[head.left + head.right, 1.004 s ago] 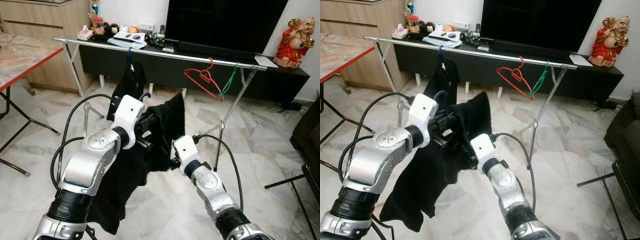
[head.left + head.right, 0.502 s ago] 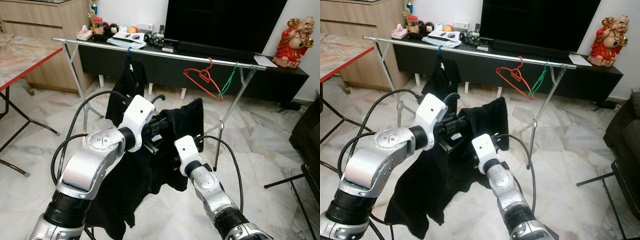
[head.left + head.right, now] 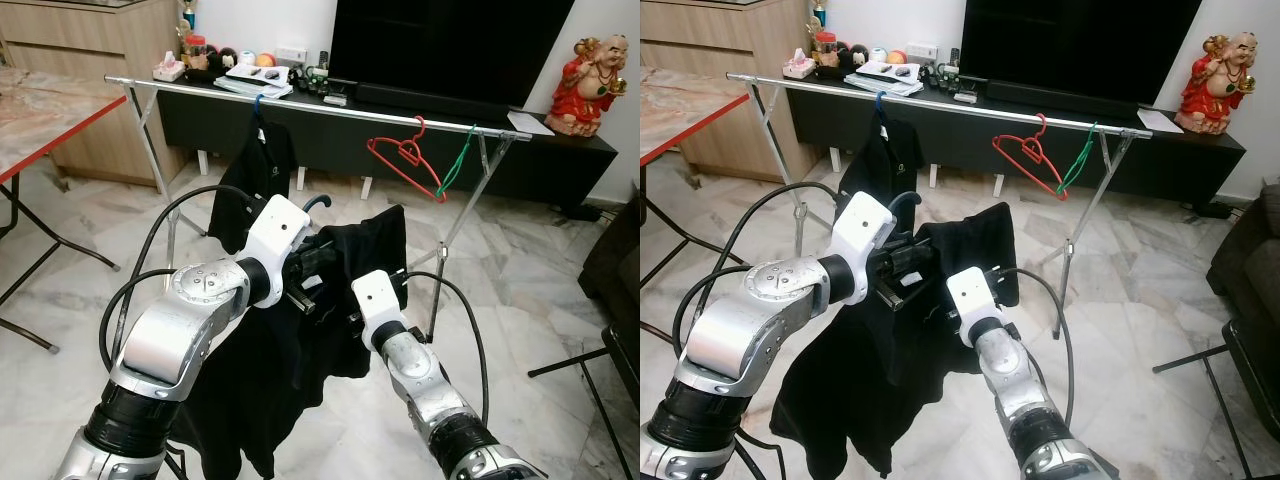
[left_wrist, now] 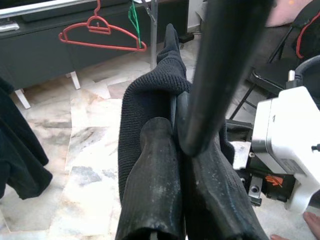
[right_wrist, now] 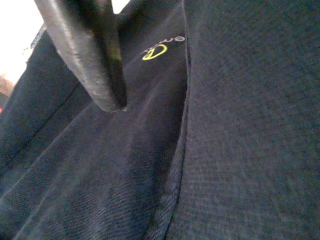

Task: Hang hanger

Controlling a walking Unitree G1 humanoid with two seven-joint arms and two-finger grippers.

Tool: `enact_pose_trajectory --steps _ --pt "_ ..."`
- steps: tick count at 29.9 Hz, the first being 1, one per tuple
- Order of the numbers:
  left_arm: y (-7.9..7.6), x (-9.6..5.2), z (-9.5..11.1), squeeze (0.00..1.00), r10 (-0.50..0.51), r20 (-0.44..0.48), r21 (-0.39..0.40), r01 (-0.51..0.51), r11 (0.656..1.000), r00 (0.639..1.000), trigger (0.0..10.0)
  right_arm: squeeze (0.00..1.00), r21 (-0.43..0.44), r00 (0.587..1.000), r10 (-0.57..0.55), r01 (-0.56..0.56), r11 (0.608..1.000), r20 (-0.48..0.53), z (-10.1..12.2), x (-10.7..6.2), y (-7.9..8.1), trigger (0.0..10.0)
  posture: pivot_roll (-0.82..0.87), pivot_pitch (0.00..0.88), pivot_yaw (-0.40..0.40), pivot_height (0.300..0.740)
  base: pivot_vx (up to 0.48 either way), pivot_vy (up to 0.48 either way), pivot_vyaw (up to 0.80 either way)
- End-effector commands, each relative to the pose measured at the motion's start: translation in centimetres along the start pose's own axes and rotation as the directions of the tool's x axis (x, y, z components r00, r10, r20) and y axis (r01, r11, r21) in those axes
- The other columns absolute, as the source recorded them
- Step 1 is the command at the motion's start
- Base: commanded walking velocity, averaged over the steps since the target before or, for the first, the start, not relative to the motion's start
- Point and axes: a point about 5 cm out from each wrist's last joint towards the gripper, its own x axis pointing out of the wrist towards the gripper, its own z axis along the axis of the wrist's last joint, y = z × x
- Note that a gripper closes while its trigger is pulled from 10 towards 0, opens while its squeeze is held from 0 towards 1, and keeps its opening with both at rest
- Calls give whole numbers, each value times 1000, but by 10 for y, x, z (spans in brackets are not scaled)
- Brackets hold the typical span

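At frame centre the left gripper [image 4: 175, 150] is clamped on a black garment [image 3: 350, 290] draped over a hanger whose dark hook [image 3: 318, 203] curls up just above it. The right gripper [image 5: 107, 75] presses into the same cloth just below; whether it pinches anything I cannot tell. Behind, across the upper frame, a clothes rail [image 3: 340, 108] carries a red hanger [image 3: 405, 155], a green hanger [image 3: 460, 158] and another black shirt [image 3: 262, 155].

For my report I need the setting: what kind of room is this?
Probably a home living room: a large television above a low black cabinet, a marble-tiled floor, and a folding clothes rack holding hangers.
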Motion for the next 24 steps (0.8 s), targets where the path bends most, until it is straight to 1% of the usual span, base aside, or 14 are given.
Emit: enact_pose_trajectory --steps 1,13,24 --pt "-5 -1 11 0 -29 40 24 28 999 999 10000 0 10 1000 -26 26 1000 -5 2 1 -7 0 163 0 -101 740 0 0 0" --pt "-3 -2 8 0 -17 26 37 16 999 1000 10000 0 15 999 -30 31 999 -21 0 2 -6 0 164 0 -99 740 0 0 0" --pt "-1 -3 7 0 -14 17 44 13 999 1000 10000 0 13 998 -45 45 999 -40 -2 2 -9 0 164 0 -98 740 0 0 0"
